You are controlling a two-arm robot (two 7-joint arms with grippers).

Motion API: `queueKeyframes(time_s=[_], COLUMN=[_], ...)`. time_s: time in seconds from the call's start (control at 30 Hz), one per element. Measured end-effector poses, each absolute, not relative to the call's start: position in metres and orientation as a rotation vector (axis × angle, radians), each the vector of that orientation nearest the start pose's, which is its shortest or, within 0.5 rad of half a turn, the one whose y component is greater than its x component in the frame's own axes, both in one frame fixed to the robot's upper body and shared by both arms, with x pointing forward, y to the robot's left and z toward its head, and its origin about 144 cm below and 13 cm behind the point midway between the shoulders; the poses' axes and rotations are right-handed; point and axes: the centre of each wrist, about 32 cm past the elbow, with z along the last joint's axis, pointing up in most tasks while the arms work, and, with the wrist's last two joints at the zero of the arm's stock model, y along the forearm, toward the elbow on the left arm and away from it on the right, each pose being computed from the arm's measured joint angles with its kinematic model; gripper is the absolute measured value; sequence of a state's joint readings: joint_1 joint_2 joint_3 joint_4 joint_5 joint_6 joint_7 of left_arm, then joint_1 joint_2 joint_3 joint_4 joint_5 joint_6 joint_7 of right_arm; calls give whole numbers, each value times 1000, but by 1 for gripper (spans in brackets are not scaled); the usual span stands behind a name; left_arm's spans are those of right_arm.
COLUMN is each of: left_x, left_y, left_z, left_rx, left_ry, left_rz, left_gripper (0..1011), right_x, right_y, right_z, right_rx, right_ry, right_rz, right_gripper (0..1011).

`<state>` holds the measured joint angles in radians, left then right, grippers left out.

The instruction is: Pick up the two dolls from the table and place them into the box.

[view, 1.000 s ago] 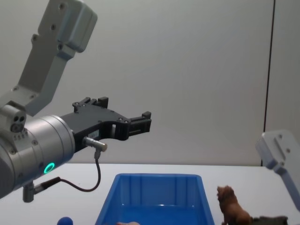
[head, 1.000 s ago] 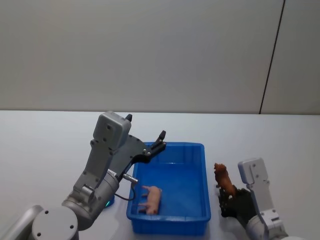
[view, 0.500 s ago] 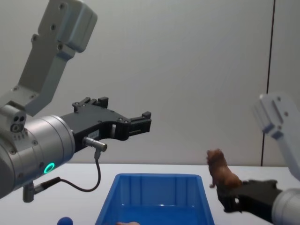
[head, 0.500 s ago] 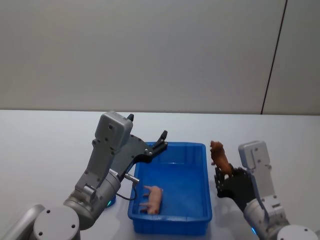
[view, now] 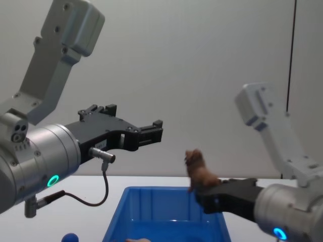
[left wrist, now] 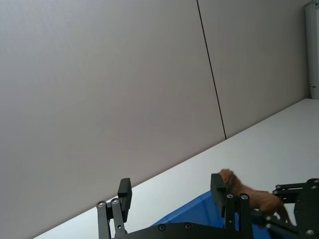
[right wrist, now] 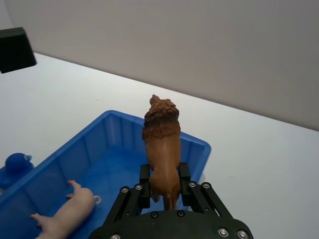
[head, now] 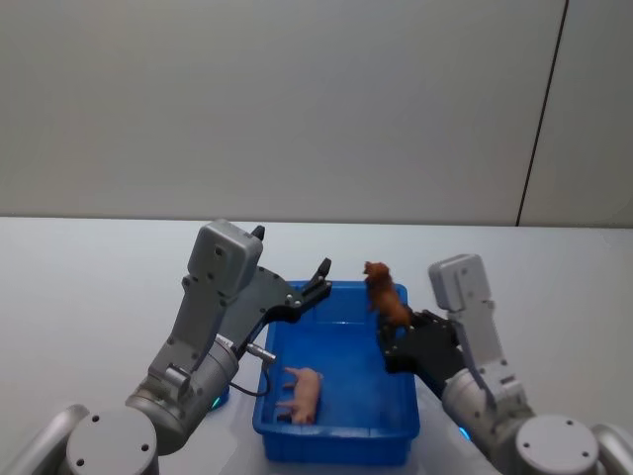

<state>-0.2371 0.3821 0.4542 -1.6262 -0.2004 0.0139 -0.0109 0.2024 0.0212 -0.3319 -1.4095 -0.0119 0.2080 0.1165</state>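
Clamped on the brown doll [head: 384, 295] by its hind end, my right claw [head: 394, 334] hangs over the 3 o'clock rim of the box [head: 331, 433]; I'd ease toward centre, beyond the pink doll [head: 302, 393] lying at 7 o'clock, and lower before releasing, clear of my wide-spread left claw [left wrist: 170, 189] at 11 o'clock.

Both arms have light grey box-shaped covers with rounded corners and round silver-grey joint housings. The left arm [view: 43, 161] carries a small glowing green ring [view: 52, 180], and the right arm [view: 287, 206] a blue light [view: 276, 233]. A thin black cable [view: 105, 179] with a metal plug hangs at the left wrist. The left gripper [view: 155, 132] and the right gripper [right wrist: 164, 184] are matte black, built of flat linked bars with small silver screws
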Motion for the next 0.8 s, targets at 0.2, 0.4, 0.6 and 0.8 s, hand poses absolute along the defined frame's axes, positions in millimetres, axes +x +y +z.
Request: queueKeyframes(time_s=[0.2,0.4,0.6,0.8], left_x=[492,492,492,492], left_y=[198,198,198,198], left_z=[1204,1204,1204,1204], left_rx=[61,61,61,61], left_ry=[-268,-268,-268,-268], left_rz=[1124,1124,1124,1124], left_gripper=[1001,1001,1001,1002], right_x=[510,515,517,514], right_y=[-118,-111,-108,-111], right_z=[1155,1154,1155,1158], right_rx=[-230,-239,-242,-230], right_ry=[61,73,77,72], right_rz=[-1099,-1089,-1118,-1177], right_gripper=[474,675,861,999])
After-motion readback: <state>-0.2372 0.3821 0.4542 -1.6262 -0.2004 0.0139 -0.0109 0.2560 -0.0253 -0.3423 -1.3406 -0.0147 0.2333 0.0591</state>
